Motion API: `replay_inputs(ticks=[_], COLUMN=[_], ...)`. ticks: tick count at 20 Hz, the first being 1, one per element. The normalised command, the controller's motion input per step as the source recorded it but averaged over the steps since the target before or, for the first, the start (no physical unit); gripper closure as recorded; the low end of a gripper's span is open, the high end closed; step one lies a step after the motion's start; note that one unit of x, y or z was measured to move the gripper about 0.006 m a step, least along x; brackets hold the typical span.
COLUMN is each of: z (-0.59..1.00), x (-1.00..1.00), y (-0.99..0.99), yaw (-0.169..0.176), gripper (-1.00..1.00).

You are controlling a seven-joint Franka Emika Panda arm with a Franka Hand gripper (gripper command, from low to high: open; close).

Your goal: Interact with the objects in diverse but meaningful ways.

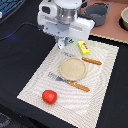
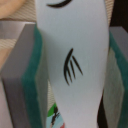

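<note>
My gripper [image 1: 62, 46] hangs low over the far edge of the striped placemat [image 1: 35, 82]. In the wrist view its green pads [image 2: 36, 85] press on both sides of a white item with a black mark [image 2: 72, 60], which looks like a white toy fish. A bit of green-blue print [image 2: 54, 119] shows below it, perhaps the white carton [image 1: 68, 53]. The yellow packet [image 1: 84, 47] lies just to the exterior view's right of the gripper. The red tomato [image 1: 49, 96] sits on the near part of the mat.
A tan plate [image 1: 73, 68] lies mid-mat, with a wooden-handled fork [image 1: 67, 81] before it and a knife [image 1: 91, 61] behind it. A grey pot [image 1: 96, 13] stands at the back, and a bowl [image 1: 124, 19] sits at the back right edge.
</note>
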Motion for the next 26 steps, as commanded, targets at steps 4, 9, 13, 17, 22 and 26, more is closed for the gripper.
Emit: replay_inputs(ticks=[4,9,13,17,22,26], z=[-0.03,-0.16,-0.45,-0.53,-0.59,-0.61], x=[-0.06,0.00,-0.11,-0.29,-0.43,-0.59], y=[-0.49,-0.39,-0.24,-0.14,-0.20,-0.18], yaw=[-0.122,-0.105,-0.059,-0.011,-0.012,-0.009], gripper=[1.00,1.00,1.00,1.00,1.00,1.00])
